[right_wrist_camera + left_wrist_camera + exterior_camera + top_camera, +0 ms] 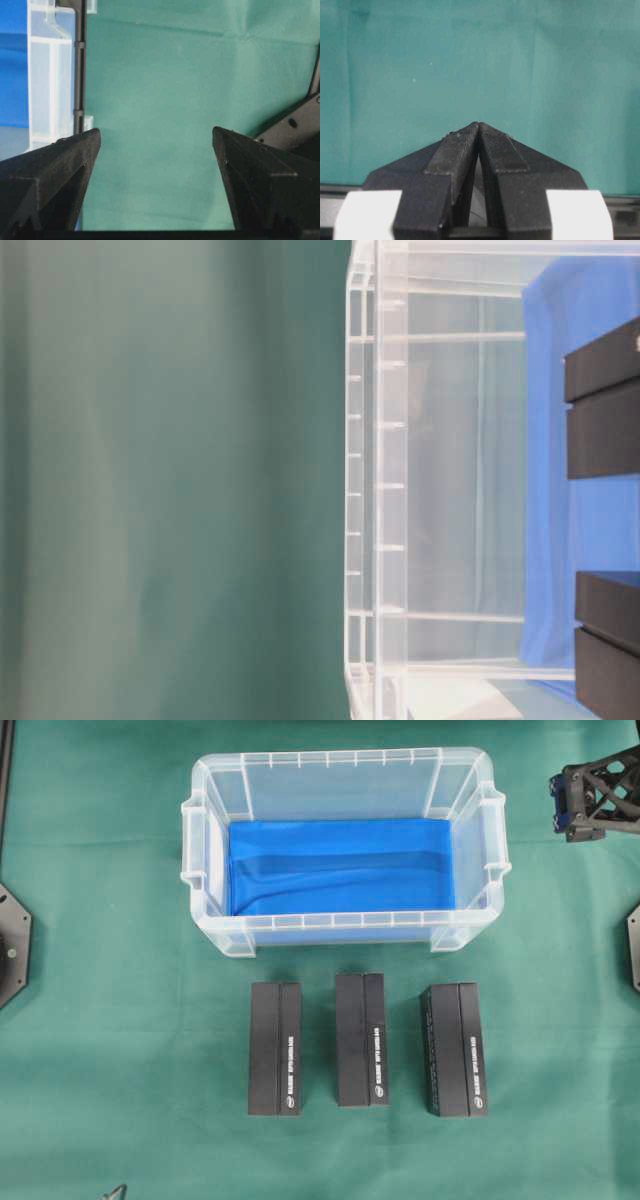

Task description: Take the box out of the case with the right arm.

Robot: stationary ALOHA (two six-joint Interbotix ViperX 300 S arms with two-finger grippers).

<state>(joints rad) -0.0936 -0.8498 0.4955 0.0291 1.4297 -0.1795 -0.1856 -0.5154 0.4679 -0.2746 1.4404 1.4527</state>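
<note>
Case point(345, 780): mid counter, only blue sheet point(340, 865) inside.
Boxes point(362, 1039): three, outside, before case.
Right jaws point(156, 145): spread, empty, beside case.
Left jaws point(478, 126): pressed together.

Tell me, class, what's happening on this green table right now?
Nothing is being handled at present. The clear plastic bin with its blue lining holds no box in the overhead view. Three black rectangular boxes lie in a row on the green cloth in front of it. The right hand is open over bare cloth beside the bin, and the left hand is shut, holding nothing.
</note>
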